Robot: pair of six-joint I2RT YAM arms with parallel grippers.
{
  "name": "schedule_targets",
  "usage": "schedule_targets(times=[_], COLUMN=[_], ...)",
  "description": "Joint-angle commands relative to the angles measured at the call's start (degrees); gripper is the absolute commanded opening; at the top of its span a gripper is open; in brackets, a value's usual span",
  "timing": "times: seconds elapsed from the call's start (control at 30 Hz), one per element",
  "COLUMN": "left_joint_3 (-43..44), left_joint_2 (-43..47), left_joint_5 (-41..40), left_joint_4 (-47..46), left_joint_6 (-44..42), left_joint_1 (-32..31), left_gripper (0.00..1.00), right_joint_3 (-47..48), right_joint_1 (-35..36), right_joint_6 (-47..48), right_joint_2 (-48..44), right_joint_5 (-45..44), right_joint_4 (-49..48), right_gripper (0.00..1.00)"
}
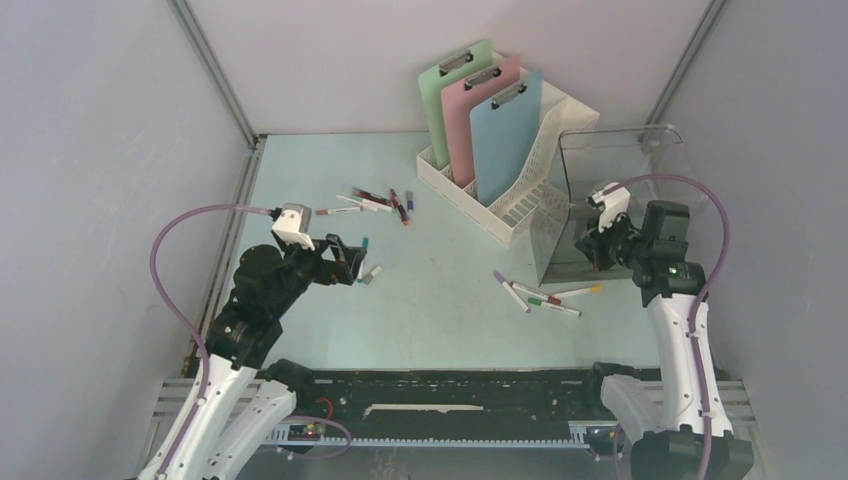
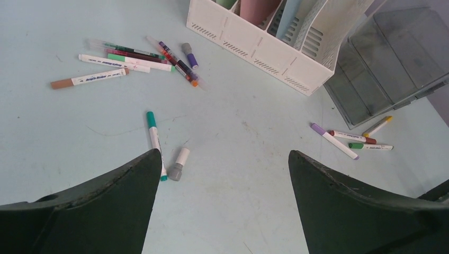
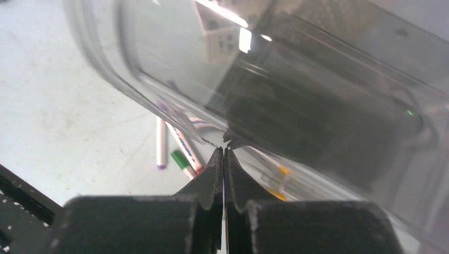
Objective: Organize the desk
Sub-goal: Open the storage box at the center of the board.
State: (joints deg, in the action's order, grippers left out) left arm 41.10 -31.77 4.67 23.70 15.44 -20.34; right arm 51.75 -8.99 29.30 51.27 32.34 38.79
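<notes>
Overhead view: desk (image 1: 430, 310), pale mint-blue top, taking up the whole floor of the walled enclosure. White slotted file rack (image 1: 520, 195) at far centre-right, holding three upright clipboards: green (image 1: 450, 90), pink (image 1: 485, 105), blue (image 1: 505, 140). Clear plastic bin (image 1: 625, 160) just right of the rack, touching or nearly touching it. Loose markers in three lots: a far cluster (image 1: 375, 203) left of the rack, a near cluster (image 1: 540, 293) in front of the bin, and a pair by the left arm. Left gripper (image 1: 352, 260) over the desk at centre-left, beside that pair. Right gripper (image 1: 592, 250) at the bin's near wall. Left wrist view: left gripper (image 2: 225, 153) with fingers (image 2: 122, 196) spread wide apart, nothing between them, above bare desk (image 2: 238, 201). Green-capped marker (image 2: 155, 140) and a short grey-tipped marker (image 2: 179, 164) lie just beside the left-hand finger. Far cluster (image 2: 127, 61) at upper left; rack (image 2: 265, 50) at top; bin (image 2: 386, 58) at upper right; four markers (image 2: 349, 140) below it. Right wrist view: right gripper (image 3: 223, 153) with fingers (image 3: 209, 180) pressed together, tips meeting the lower edge of the bin (image 3: 317, 95); whether any of the thin wall is pinched between them cannot be told. Markers (image 3: 180, 148) seen on the desk (image 3: 53, 106), partly through the clear plastic.
</notes>
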Motion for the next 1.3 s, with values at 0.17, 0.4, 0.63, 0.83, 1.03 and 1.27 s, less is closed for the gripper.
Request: schedule_targets(times=[0.17,0.4,0.63,0.83,1.03,1.27], left_joint_3=[-0.44,-0.58,-1.01,-2.08,-5.07,-16.46], left_joint_2=[0.48,0.81,1.5,2.18,0.93,-2.89], left_joint_5=[-0.97,-1.72,-1.77,1.54,8.94,15.22], left_joint_4=[-0.76,-0.76,-1.05,-3.62,-11.1,-35.73], left_joint_6=[-0.96,-0.94,-0.63,1.17,8.64,29.4], left_joint_1=[0.47,0.55,0.61,0.63,0.69,-1.03], left_gripper=[0.98,0.98,0.98,0.99,0.99,0.98], right_joint_3=[-1.76,-1.74,-0.69,1.66,1.02,-2.38], right_joint_1=[8.09,13.96,17.09,15.06,15.06,17.07], right_joint_6=[-11.82,-18.37,-17.28,-1.61,9.2,16.48], right_joint_2=[3.83,9.52,13.62,7.82,0.93,-1.09], right_joint_5=[-1.74,-15.16,-21.72,-2.78,-8.73,-27.77], right_joint_4=[-20.45,-31.88,-35.57,-14.6,-1.7,-2.71], right_gripper=[0.04,0.05,0.1,0.31,0.49,0.51])
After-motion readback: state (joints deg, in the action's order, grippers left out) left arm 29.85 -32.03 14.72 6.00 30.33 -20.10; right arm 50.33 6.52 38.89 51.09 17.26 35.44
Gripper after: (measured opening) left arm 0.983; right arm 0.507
